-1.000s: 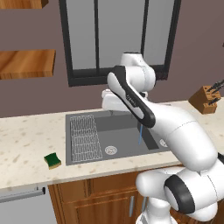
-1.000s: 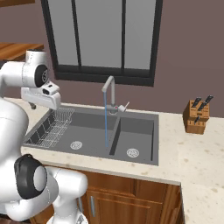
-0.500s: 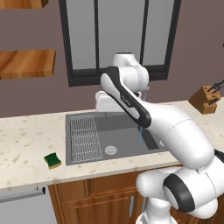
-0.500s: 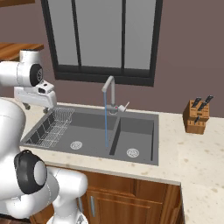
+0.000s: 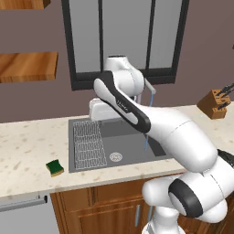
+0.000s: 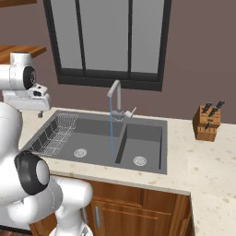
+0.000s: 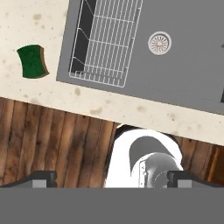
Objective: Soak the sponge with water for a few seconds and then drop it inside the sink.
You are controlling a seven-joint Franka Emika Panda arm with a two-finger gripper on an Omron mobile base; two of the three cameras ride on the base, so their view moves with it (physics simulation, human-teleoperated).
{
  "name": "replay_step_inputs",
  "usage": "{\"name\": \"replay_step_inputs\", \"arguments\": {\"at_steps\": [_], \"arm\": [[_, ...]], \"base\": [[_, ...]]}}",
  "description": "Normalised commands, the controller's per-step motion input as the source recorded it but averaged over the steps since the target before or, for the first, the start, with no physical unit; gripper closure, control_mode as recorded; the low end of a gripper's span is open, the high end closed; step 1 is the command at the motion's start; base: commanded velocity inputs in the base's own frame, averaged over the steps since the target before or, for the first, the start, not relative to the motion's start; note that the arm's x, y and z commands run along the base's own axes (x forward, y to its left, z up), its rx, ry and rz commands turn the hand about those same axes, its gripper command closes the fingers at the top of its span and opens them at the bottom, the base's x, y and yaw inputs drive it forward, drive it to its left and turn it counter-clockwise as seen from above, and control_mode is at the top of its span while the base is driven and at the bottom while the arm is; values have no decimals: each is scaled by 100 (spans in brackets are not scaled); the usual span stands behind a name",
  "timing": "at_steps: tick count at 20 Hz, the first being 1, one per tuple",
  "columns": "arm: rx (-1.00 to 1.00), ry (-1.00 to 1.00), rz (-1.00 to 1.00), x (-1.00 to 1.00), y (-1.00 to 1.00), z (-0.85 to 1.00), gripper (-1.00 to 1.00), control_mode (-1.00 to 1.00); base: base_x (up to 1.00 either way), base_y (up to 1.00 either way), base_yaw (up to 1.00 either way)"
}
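The sponge (image 5: 55,167), dark green over yellow, lies flat on the speckled counter just left of the sink (image 5: 124,133). In the hand view the sponge (image 7: 33,61) sits at the upper left, beside the sink (image 7: 188,65). My gripper (image 5: 103,117) hangs high over the sink's back left corner, above the wire rack (image 5: 88,143). It is well apart from the sponge. Its fingertips (image 7: 43,178) stand wide apart, so the gripper (image 7: 113,179) is open with nothing between them. Water (image 6: 111,131) runs in a thin blue stream from the faucet (image 6: 116,91) into the left basin by the divider.
A round drain (image 7: 159,43) sits in the left basin next to the rack (image 7: 109,41). A knife block (image 6: 206,121) stands on the counter far right. A window is behind the sink and wooden shelves (image 5: 28,66) hang at the upper left.
The hand has swung left and slightly down, from near the faucet to above the rack side of the sink. The jaws stayed open; the sponge and the water are unchanged.
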Motion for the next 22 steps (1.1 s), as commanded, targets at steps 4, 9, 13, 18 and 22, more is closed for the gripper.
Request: {"name": "replay_step_inputs", "arguments": {"at_steps": [4,9,13,18,22], "arm": [[0,0,11,0,43,-8,-100,-100],[0,0,6,0,51,-18,-100,-100],[0,0,1,0,60,-27,-100,-100],[0,0,0,7,57,-30,-100,-100],[0,0,0,18,40,-36,-100,-100]], "base": [[0,0,0],[0,0,0],[0,0,0],[0,0,0],[0,0,0]]}}
